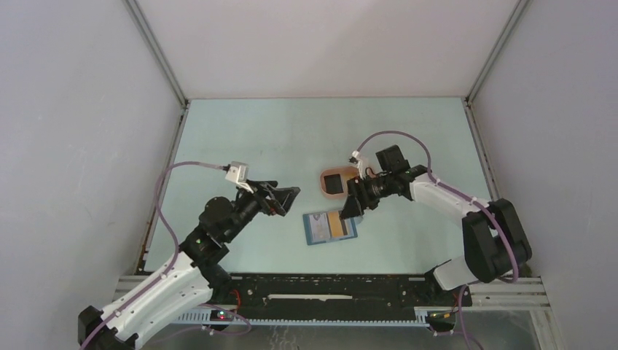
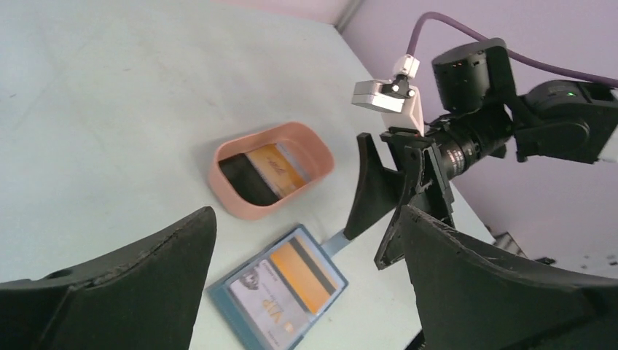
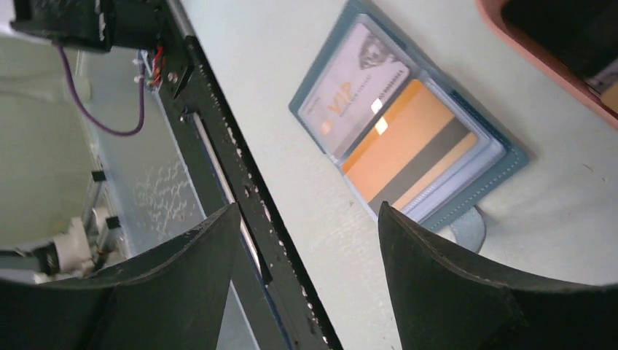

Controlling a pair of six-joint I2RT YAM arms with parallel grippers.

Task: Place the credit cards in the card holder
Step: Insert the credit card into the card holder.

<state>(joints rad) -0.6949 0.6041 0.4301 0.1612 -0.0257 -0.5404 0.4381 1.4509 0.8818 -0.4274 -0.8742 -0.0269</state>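
The blue holder (image 3: 510, 159) lies open and flat mid-table. A pale VIP card (image 3: 355, 87) sits in its left half, an orange dark-striped card (image 3: 408, 142) in its right. Just beyond, a black card (image 2: 244, 179) and an orange-printed card (image 2: 277, 164) lie in the tray (image 2: 233, 204).

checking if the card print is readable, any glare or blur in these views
Right wrist: two small glare spots on the card holder sleeves, VIP print legible, own fingers blurred up close. Left wrist: holder fairly sharp, near fingers soft and dark. Top external: even light, faint shadows, cards too small to read.
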